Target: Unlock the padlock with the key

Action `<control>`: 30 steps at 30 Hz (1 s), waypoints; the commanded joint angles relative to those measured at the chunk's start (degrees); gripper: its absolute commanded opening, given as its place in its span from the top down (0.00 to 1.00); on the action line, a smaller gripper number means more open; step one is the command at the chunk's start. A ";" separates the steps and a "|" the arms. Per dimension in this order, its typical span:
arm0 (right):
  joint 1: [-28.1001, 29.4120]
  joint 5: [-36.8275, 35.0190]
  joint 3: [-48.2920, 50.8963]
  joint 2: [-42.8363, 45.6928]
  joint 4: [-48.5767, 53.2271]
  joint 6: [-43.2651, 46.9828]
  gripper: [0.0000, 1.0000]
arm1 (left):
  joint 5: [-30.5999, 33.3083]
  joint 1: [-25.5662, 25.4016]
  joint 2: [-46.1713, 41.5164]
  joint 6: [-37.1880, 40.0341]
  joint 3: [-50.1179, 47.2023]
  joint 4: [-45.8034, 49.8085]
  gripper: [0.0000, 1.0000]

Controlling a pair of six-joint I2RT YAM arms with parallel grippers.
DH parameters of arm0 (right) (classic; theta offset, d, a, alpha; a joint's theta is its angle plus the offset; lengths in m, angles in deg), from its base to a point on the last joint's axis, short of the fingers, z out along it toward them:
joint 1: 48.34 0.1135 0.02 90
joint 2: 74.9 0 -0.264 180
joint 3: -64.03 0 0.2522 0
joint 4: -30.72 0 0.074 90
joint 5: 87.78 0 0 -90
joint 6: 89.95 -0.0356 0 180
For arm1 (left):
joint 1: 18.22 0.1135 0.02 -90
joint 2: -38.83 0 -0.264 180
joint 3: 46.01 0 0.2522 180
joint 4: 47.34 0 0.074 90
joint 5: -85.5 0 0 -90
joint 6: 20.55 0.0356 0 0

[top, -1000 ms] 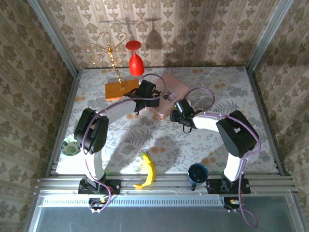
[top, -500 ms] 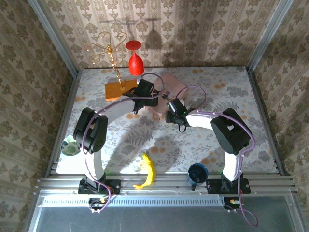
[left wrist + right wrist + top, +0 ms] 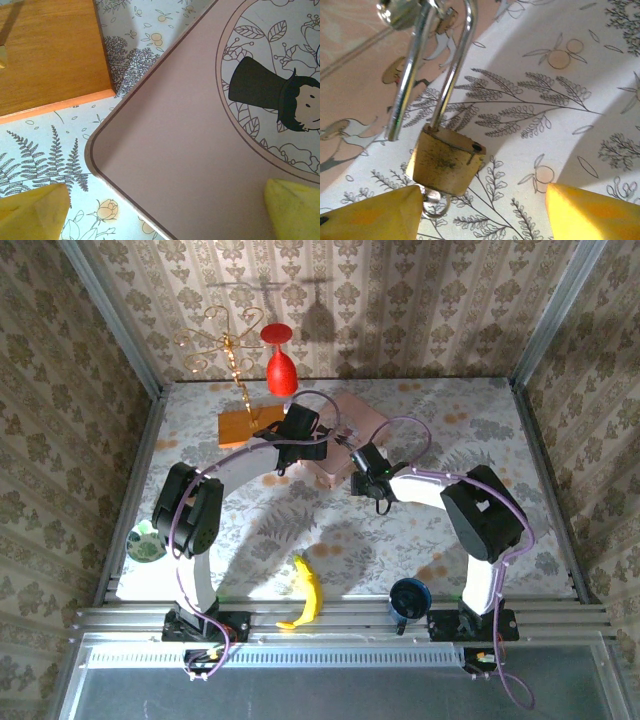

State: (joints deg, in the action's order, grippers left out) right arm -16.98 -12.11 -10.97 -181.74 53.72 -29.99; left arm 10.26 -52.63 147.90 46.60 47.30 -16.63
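Currently, entries run left to right across the scene.

- wooden base [image 3: 45, 50]: flat on the table [image 3: 55, 150], near the pink box's corner, a strip of table between them.
- left gripper [image 3: 165, 205]: released. Its yellow fingers [image 3: 35, 212] are spread wide, one over the table and one over the box lid, with nothing clamped between them.
- pink box [image 3: 190, 150]: mid-table, toward the far side, lid printed with a cartoon figure in a black hat.
- padlock [image 3: 445, 162]: hangs at the box's right edge over the table, its shackle [image 3: 457, 60] passed through a silvery fitting on the box. One shackle leg enters the body; the other ends free, clear of it. A small ring [image 3: 436, 206] shows under the body; the key itself cannot be made out.
- right gripper [image 3: 480, 200]: released, fingers well apart, the padlock body just beside one of them; whether they touch I cannot tell.

Step in hand, as judged: the close of the unlocking, since the shackle looks sprung.

Next move calls for a light touch that checks the shackle swings free without dragging the lock against the box.

Change: from a second ago the right gripper has come left toward the box; since half a second ago it has eased slightly back right. The left arm is unmoved.
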 commanded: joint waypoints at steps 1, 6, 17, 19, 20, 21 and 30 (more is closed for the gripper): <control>-0.63 4.48 -0.90 1.37 -1.02 1.74 0.32 | 2.99 1.45 2.29 1.55 -1.24 8.39 0.00; -1.01 4.69 -3.51 -0.66 -0.14 0.99 0.33 | 2.91 1.45 2.12 1.41 -1.44 8.19 0.00; -0.90 0.59 -5.09 -4.10 2.07 -2.95 0.38 | 2.79 1.45 2.02 1.06 -1.58 8.02 0.00; -0.77 -0.15 -4.63 -4.23 2.38 -3.35 0.38 | 2.79 1.45 2.02 1.06 -1.59 8.03 0.00; -0.77 -0.46 -4.36 -4.25 2.40 -3.49 0.39 | 2.76 1.45 2.08 1.06 -1.55 8.01 0.00; -0.77 -0.80 -4.06 -4.18 2.40 -3.61 0.40 | 2.73 1.45 2.10 1.01 -1.59 8.08 0.00; -0.77 -1.13 -3.12 -4.75 1.59 -4.54 0.53 | 2.87 1.52 2.14 0.93 -1.59 8.11 0.00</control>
State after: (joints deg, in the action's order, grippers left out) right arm -17.81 -12.06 -14.88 -185.13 54.04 -33.29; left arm 10.26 -52.61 147.90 46.58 47.30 -16.63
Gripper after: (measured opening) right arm 0.474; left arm 0.998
